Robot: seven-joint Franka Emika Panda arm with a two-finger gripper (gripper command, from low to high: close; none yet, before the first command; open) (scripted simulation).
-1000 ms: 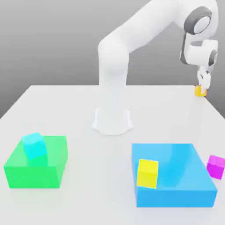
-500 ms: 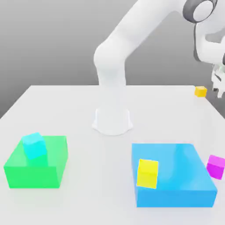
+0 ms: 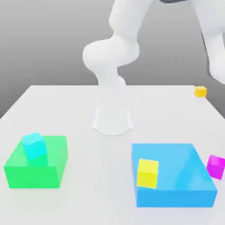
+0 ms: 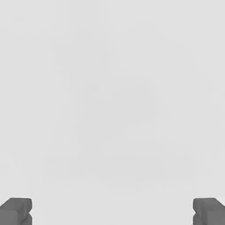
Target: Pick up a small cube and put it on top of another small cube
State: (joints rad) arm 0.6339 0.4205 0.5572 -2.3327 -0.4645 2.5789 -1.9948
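A small orange cube (image 3: 201, 91) rests on the white table at the far back of the exterior view's right. A cyan cube (image 3: 34, 145) sits on the big green block (image 3: 39, 169), and a yellow cube (image 3: 147, 173) sits on the big blue block (image 3: 176, 180). A magenta cube (image 3: 216, 166) stands beside the blue block on its right. The arm's white forearm (image 3: 217, 48) hangs high above the orange cube. In the hand view my gripper (image 4: 112, 211) is open, its two dark fingertips (image 4: 16, 210) far apart over bare white table with nothing between them.
The arm's round base (image 3: 112, 121) stands at the middle back of the table (image 3: 88, 193). The table's right edge runs close by the orange cube.
The hand, which hovered right at the orange cube, has risen and swung off the exterior view's right. The orange cube stays on the table. The fingers stayed open.
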